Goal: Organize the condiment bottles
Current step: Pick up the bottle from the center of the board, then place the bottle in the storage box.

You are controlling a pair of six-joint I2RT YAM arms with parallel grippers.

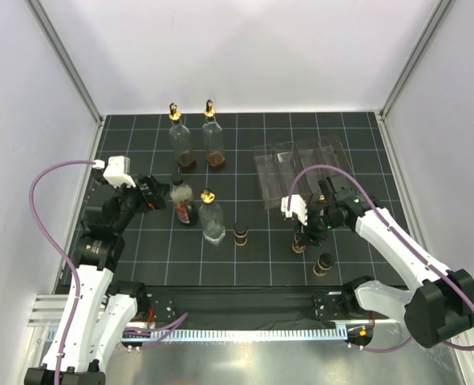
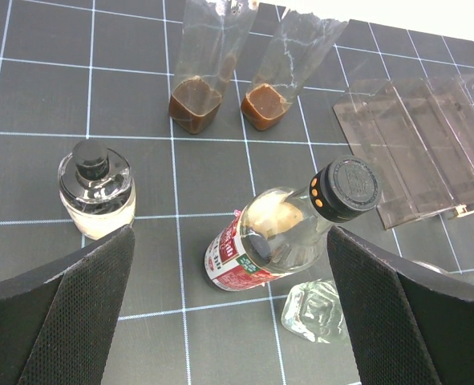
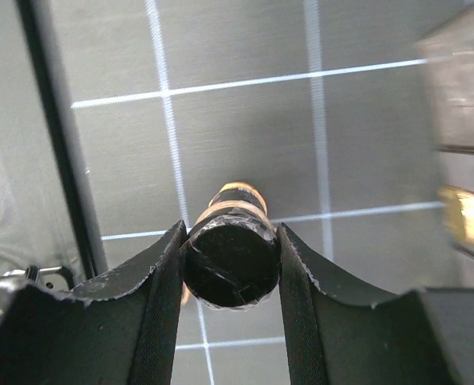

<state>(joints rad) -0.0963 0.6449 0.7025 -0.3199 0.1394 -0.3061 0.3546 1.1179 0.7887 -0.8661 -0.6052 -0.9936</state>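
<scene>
Bottle (image 3: 237, 197), small, probably light, rigid and slick, stands toward the tabletop's (image 1: 261, 269) front-right. The right gripper (image 3: 230, 241) pinches its black cap (image 3: 230, 277), a sensible hold. The left gripper (image 2: 230, 237) gapes open.

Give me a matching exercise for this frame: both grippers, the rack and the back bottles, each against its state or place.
1 left gripper
2 right gripper
3 clear rack
4 back pair of tall bottles

A brown liquid at the bottom
B shut on small black-capped bottle
C open, facing red-labelled bottle
D right of the tall pair

Pairs: 1-C, 2-B, 3-D, 4-A
</scene>
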